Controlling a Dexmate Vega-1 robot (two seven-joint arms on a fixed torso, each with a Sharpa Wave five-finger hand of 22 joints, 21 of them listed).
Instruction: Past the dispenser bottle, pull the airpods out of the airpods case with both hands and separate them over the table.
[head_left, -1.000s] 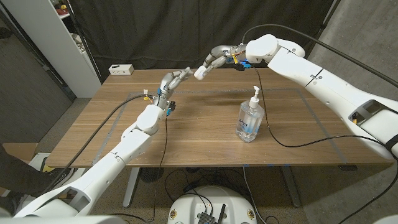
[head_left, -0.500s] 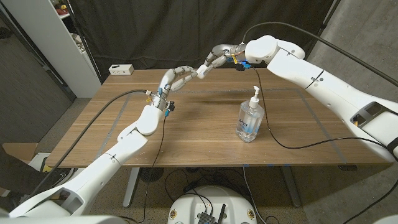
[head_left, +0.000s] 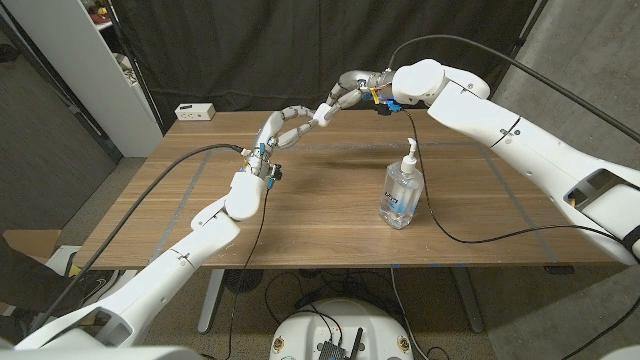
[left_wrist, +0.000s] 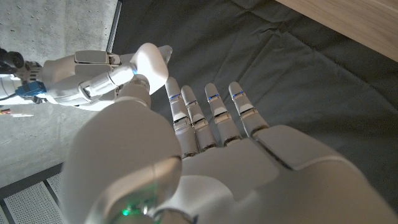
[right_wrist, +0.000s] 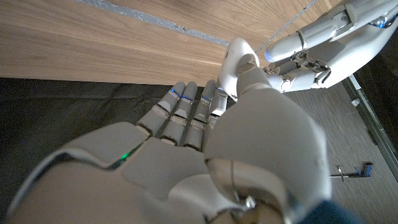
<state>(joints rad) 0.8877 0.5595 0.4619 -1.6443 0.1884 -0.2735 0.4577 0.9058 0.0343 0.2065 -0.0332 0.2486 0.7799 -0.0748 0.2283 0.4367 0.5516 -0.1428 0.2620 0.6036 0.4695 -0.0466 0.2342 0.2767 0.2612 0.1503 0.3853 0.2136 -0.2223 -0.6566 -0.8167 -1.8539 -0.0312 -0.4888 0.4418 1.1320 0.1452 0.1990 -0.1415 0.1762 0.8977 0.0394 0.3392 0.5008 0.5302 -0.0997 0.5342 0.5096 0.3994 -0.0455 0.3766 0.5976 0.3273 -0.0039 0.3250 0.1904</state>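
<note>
The right hand (head_left: 345, 92) is held raised past the clear plastic dispenser bottle with the white pump (head_left: 401, 187), above the far edge of the brown wooden table (head_left: 330, 215), with a small white rounded airpods case (head_left: 322, 115) pinched at its fingertips. The left hand (head_left: 283, 127) is raised to the left of the bottle, its fingertips brought up against the same case; in the left wrist view its fingers (left_wrist: 214, 118) are seen straight and side by side. Whether the airpods are out of the case cannot be told. A white power strip (head_left: 196, 112) lies at the table's far left corner, well apart from the bottle.
</note>
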